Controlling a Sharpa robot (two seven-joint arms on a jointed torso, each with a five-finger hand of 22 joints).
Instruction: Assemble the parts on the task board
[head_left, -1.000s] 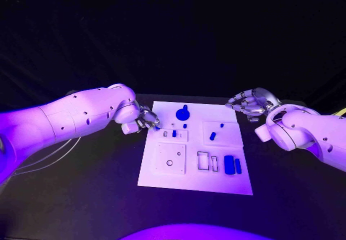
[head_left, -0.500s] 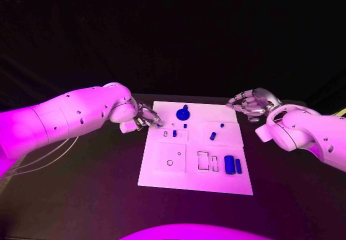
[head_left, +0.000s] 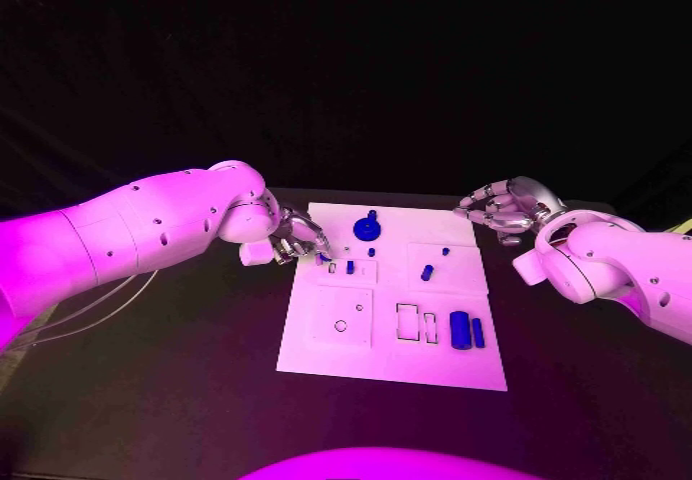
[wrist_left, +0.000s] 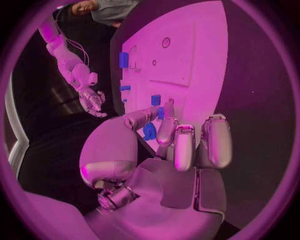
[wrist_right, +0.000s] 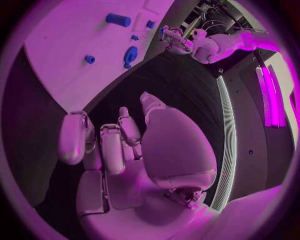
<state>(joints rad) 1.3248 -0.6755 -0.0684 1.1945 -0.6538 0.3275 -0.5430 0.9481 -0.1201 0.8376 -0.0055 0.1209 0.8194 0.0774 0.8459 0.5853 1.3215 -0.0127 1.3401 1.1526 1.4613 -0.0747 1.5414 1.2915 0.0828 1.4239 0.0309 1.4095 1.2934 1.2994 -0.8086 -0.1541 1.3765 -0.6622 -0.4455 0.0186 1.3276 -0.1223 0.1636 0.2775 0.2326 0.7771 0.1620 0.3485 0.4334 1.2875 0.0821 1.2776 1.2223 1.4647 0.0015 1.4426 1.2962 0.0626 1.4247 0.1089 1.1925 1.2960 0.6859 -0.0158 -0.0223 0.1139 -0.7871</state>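
The white task board (head_left: 325, 345) lies in the middle of the black table. My left hand (head_left: 296, 240) hovers at the board's far left edge and pinches a small blue part (wrist_left: 149, 131) between thumb and finger, just over the edge (head_left: 322, 257). On the board stand a blue knob (head_left: 368, 228), several small blue pieces such as one (head_left: 426, 271) near the middle, and two long blue blocks (head_left: 459, 329) at the near right. My right hand (head_left: 502, 208) hangs off the board's far right corner, fingers curled in, holding nothing (wrist_right: 103, 142).
A square plate with a round hole (head_left: 340, 324) and empty rectangular slots (head_left: 408, 321) lie in the board's near half. Bare black table (head_left: 173, 380) surrounds the board. My left arm (head_left: 130, 235) spans the table's left side.
My left hand has edged slightly toward the board, still holding the small blue part. The right hand has stayed where it was.
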